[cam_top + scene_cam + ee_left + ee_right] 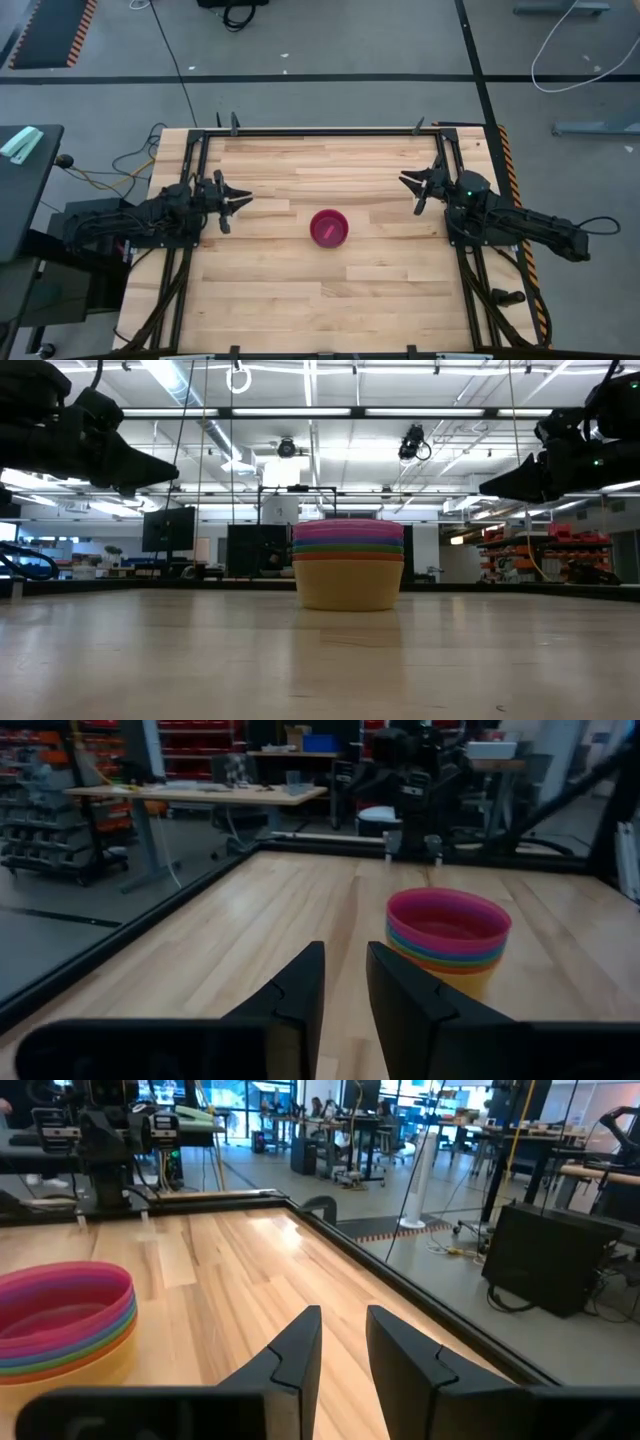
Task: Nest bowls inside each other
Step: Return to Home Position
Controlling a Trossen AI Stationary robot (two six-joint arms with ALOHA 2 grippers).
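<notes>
Wooden table [380, 290] — nested bowls [329, 228], pink uppermost

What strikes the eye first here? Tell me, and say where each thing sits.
A rainbow stack of bowls stands alone mid-table, pink on top and yellow at the bottom, all nested. The left pincer and right pincer hang open to either side of it, raised off the table and touching nothing.
</notes>
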